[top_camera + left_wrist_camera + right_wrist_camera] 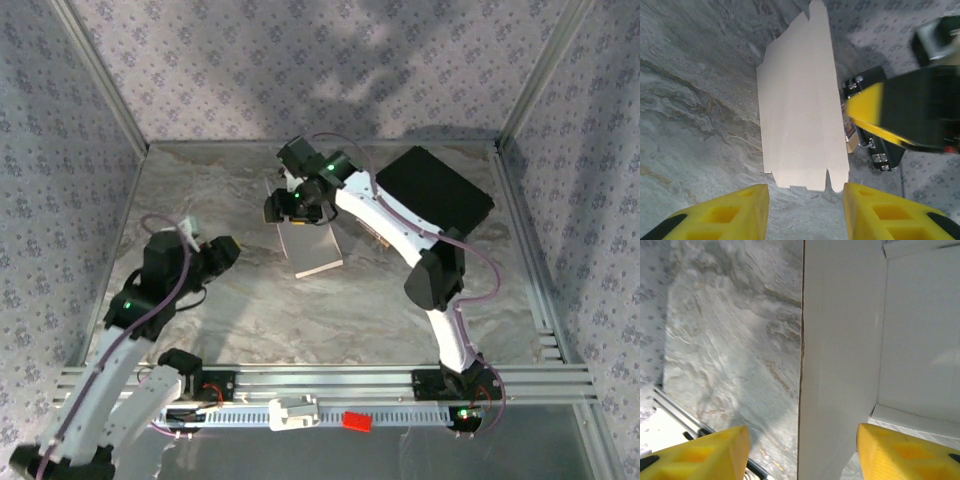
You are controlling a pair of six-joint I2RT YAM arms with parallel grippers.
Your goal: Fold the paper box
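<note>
On the table [250,300], the right gripper [802,432], spread astride the paper box [800,100], should close squarely on a crease while the left gripper [805,200], also spread, hangs clear of it.

A grey, marbled table [250,300] is carrying three things. The white paper box [312,248] is lying near the middle, toward the far side. The black case [435,188] is sitting well apart from it in the far right corner. A small tan packet [851,135] is lying between them, just beside the box.
</note>
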